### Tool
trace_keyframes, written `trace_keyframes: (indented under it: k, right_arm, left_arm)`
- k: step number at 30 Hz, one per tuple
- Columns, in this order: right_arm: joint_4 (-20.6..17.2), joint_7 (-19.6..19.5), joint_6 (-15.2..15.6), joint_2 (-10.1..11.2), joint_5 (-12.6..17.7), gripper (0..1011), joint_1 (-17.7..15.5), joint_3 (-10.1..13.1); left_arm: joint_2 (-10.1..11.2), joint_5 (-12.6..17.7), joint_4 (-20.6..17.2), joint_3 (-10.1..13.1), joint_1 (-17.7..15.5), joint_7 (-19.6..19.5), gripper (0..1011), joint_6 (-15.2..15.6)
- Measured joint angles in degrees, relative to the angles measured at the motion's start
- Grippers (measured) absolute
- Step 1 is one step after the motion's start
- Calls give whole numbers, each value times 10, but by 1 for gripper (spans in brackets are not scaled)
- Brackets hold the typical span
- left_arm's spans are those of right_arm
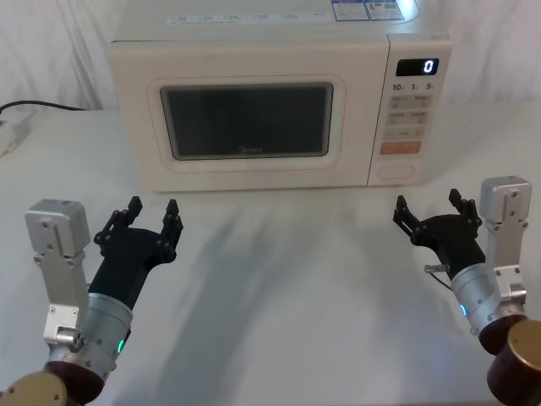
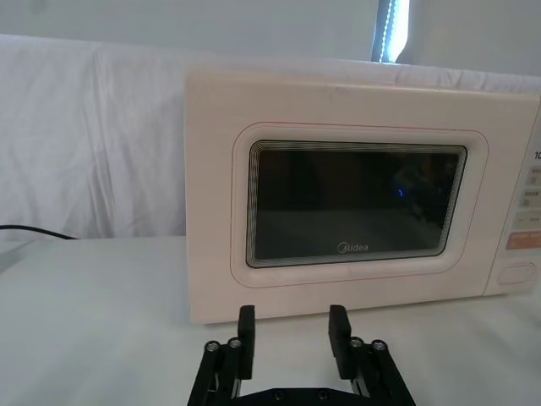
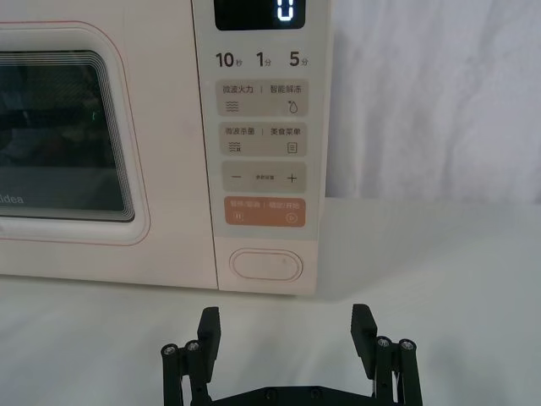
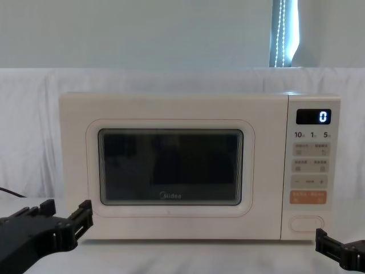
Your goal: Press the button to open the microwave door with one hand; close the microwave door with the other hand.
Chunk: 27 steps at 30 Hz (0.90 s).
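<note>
Straight ahead of me on the white table [image 1: 279,288] stands the microwave, its door [image 1: 245,127] shut flush against the cream body, with the keypad panel [image 1: 408,106] on its right side. From my head camera I see both arms held low and well short of the oven: my left gripper [image 1: 154,211] in front of the door's lower left corner, my right gripper [image 1: 427,210] before the keypad, each with its fingers spread apart and holding nothing. The button [image 3: 266,264], a wide cream oval key, sits at the bottom of the keypad below the orange key [image 3: 265,211]; my right wrist camera shows it clearly, almost centred above my parted fingers, and reads the display [image 3: 258,12] as 0. My left wrist camera faces the dark glass window [image 2: 355,203] and the Midea logo, and cuts the keypad off at the edge. My chest camera shows the whole front squarely, but catches only the tips of my grippers at its lower corners. A dark cable [image 1: 38,106] runs off at the far left.
</note>
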Motion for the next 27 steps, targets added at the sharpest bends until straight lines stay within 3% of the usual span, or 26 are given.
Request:
trace_keyframes:
  k: [4,14,27]
  right_arm:
    - [0,0,0,0,0,1002,0,0]
    - [0,0,0,0,0,1002,0,0]
    - [0,0,0,0,0,1002,0,0]
  left_arm:
    - [0,0,0,0,0,0,714,0]
    - [0,0,0,0,0,0,975,0]
    - [0,0,0,0,0,0,1001,0]
